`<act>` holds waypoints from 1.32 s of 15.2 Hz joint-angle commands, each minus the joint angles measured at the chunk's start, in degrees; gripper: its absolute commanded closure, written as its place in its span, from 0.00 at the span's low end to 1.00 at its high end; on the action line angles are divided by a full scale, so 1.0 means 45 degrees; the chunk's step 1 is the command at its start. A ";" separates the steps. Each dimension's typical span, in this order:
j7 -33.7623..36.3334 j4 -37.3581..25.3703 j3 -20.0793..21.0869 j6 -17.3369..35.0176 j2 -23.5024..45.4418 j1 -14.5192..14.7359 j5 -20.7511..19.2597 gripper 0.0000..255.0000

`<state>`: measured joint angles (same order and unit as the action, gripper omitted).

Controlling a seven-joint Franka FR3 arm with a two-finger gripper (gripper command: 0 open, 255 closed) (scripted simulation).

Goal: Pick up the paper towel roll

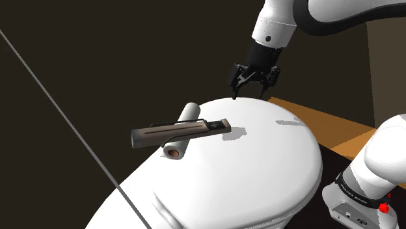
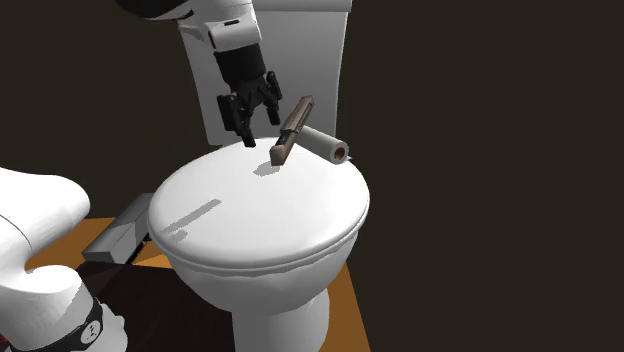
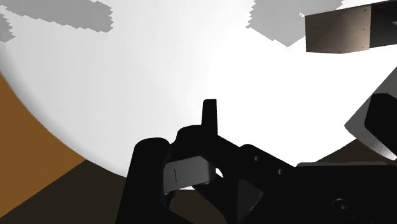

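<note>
The paper towel roll [image 1: 190,112] is white with a brown core end and lies on the closed white toilet lid [image 1: 260,169], near the lid's edge at the shoulder view's left. A dark brown flat bar [image 1: 179,131] rests across the roll, one end raised. In the second exterior view the roll [image 2: 325,145] lies behind the bar [image 2: 290,130], at the lid's [image 2: 270,210] far right. My gripper [image 1: 249,94] hangs above the lid's rear part, to the right of the roll in the shoulder view, its fingers apart and holding nothing. Beside the bar, the gripper [image 2: 243,135] points down.
The toilet tank [image 2: 300,40] stands upright just behind the gripper and the roll. An orange-brown floor [image 1: 325,120] shows beside the toilet. My arm's white base [image 1: 364,188] stands at the shoulder view's lower right. The wrist view looks down on the lid [image 3: 159,76] and the bar's end [image 3: 337,30].
</note>
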<state>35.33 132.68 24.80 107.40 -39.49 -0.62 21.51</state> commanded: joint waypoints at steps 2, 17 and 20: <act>0.1594 -0.0678 0.1132 0.0695 0.0979 -0.0319 0.0236 0.00; 0.9059 -0.4504 0.6509 0.3438 0.6709 -0.2832 -0.2629 0.00; 0.9101 -0.4062 0.6600 0.3955 0.6818 -0.2830 -0.2697 0.00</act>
<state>76.10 113.82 54.26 124.31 -9.25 -13.27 9.72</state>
